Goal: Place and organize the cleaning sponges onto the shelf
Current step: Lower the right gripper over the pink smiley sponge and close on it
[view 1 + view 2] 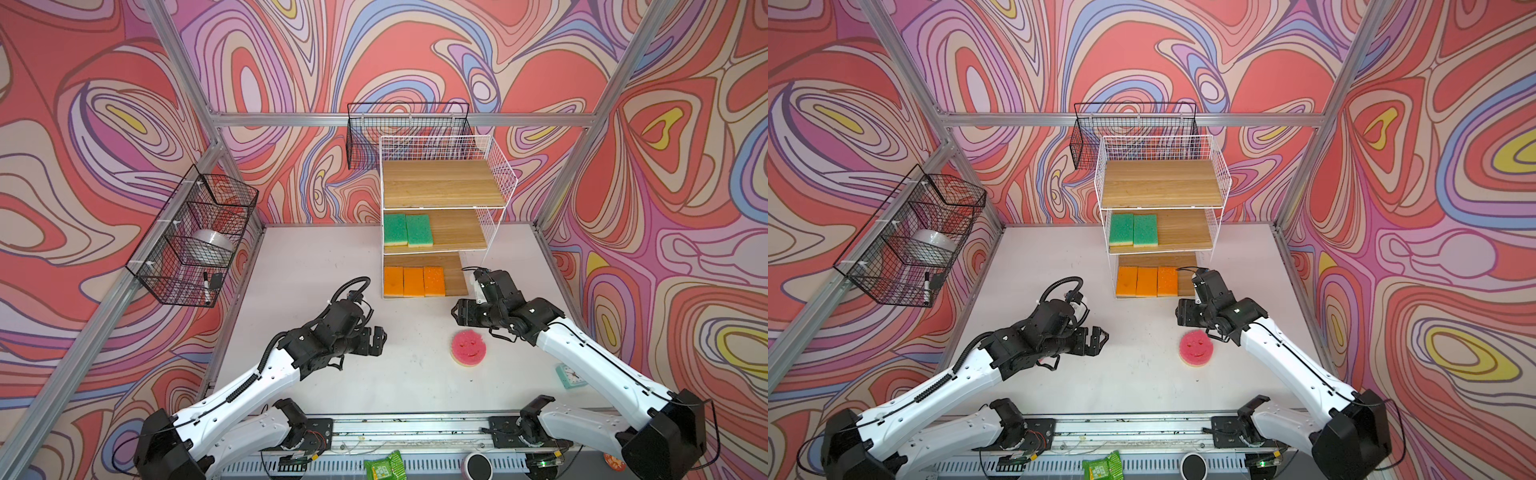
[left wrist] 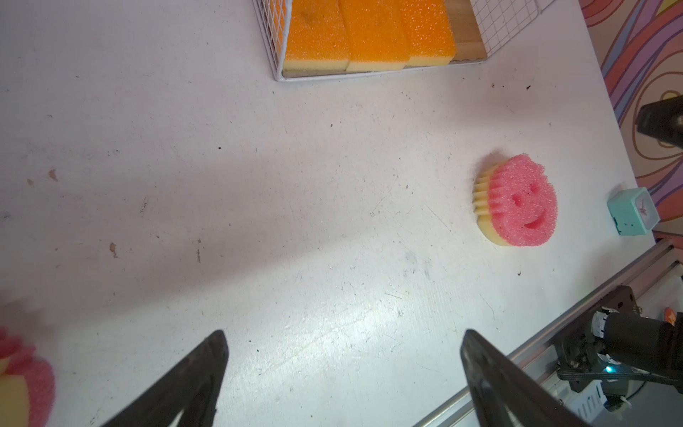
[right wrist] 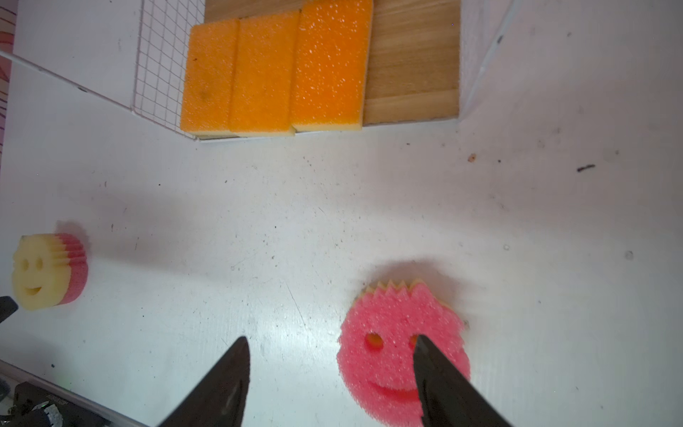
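The shelf (image 1: 440, 183) is a white wire rack with three wooden boards at the back of the table. Two green sponges (image 1: 407, 229) lie on its middle board. Three orange sponges (image 1: 413, 281) lie side by side on the bottom board. A pink smiley sponge (image 1: 468, 348) lies face up on the table. My right gripper (image 3: 331, 338) hovers open just beside it, with one finger (image 3: 443, 380) overlapping it in view. A second smiley sponge (image 3: 50, 271), yellow face up, sits near my left gripper (image 2: 343, 334), which is wide open and empty. My left arm hides this second sponge in both top views.
Black wire baskets (image 1: 195, 237) hang on the left wall holding a tape roll and a marker. Another black basket (image 1: 407, 124) hangs behind the shelf. A small teal clock (image 1: 571, 374) sits by the right edge. A green packet (image 1: 384, 465) lies beyond the front rail.
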Controlling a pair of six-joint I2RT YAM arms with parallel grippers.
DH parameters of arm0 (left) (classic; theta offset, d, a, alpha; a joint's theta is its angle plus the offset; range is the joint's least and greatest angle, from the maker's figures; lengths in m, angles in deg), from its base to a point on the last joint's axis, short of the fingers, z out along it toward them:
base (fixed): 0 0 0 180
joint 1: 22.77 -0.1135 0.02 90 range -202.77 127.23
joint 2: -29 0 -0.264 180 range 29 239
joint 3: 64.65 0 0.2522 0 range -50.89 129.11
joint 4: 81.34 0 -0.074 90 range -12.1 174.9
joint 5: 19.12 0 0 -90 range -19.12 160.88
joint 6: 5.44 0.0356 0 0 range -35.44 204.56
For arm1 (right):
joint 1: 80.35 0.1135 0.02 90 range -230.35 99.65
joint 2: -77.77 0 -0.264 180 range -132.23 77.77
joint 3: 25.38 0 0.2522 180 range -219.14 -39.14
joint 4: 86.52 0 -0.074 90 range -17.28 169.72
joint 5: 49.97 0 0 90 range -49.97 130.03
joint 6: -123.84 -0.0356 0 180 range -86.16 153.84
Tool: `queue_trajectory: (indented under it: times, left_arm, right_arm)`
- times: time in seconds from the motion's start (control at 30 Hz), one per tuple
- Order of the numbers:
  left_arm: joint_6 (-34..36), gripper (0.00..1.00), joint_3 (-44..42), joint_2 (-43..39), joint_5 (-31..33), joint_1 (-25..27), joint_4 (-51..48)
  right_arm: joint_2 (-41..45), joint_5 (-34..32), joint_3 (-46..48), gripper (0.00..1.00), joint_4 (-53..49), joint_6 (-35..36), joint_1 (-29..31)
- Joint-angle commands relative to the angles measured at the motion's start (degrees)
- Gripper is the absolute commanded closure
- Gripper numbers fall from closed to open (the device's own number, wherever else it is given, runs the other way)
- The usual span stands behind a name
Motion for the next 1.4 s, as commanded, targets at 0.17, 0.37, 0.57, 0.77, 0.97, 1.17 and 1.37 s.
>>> queue_trajectory:
  times: [0.17,0.37,0.57,0.77,0.97,1.17,1.37]
  left_arm:
    - [0.0,0.01,0.4,4.9,1.4,3.1,4.2]
    - [-0.7,0.02,0.1,6.8,1.3,4.7,6.4]
    - [-1.1,0.02,-1.7,6.8,1.2,4.7,8.1]
    - [-1.5,0.02,-3.9,6.4,1.7,4.8,9.6]
    - [-1.3,0.01,-4.6,6.4,2.2,4.8,9.7]
    - [-1.3,0.01,-5.3,5.6,3.2,4.8,9.7]
    - [-1.5,0.01,-5.5,4.8,3.9,4.7,9.0]
  right_arm:
    - [1.1,-2.0,1.3,0.32,-12.5,-3.4,-1.0]
    - [-0.2,0.1,3.0,0.36,-10.5,-4.6,-6.3]
    - [-2.6,5.3,7.5,0.44,-2.8,-5.4,-13.9]
    - [-6.2,12.4,13.6,0.44,7.1,-4.4,-19.8]
    - [-7.1,16.3,17.1,0.44,12.1,-4.4,-19.7]
    - [-5.5,19.7,19.7,0.44,12.9,-4.9,-19.6]
    - [-4.9,17.9,20.3,0.48,12.4,-6.1,-17.6]
